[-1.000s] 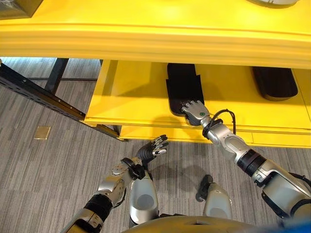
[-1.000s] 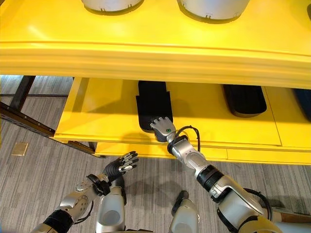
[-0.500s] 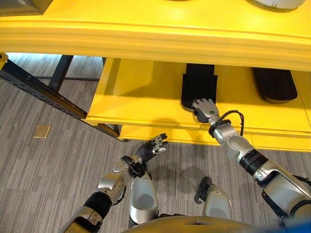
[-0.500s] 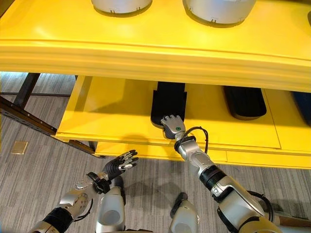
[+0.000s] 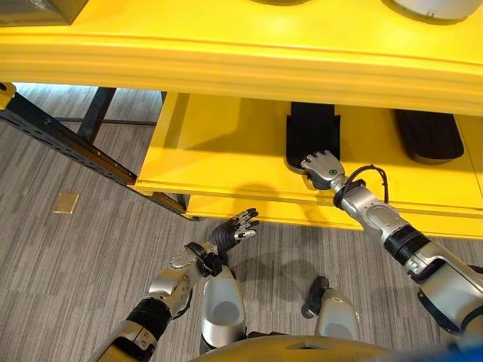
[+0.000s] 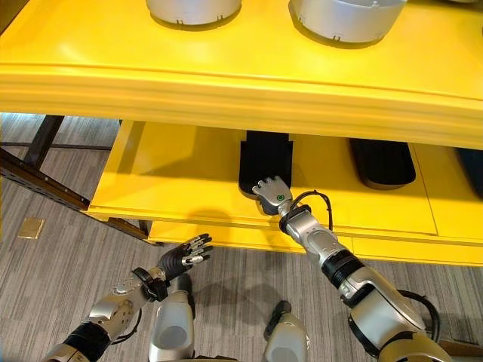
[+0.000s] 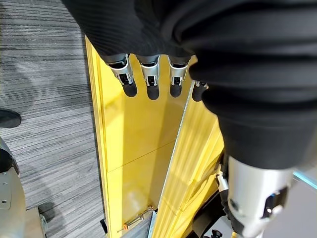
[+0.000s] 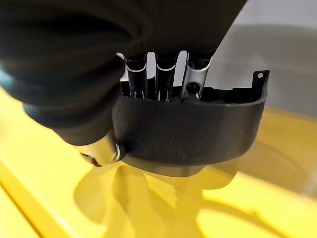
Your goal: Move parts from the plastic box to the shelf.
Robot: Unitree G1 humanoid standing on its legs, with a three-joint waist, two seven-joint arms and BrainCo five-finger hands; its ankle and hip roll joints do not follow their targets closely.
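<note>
Grey carpet floor (image 5: 75, 249), yellow shelf (image 5: 211, 151) ahead; black part (image 5: 311, 132) lies on the lower deck, directly beyond the right robot hand (image 5: 323, 167), long axis running away into the shelf, near end at the fingers; right wrist view shows fingers (image 8: 161, 74) curled over the part's rim, closing on it; second dark part (image 5: 429, 134) off to its right; left robot hand (image 5: 232, 230) hangs low, fingers relaxed, holding nothing, far from part.
</note>
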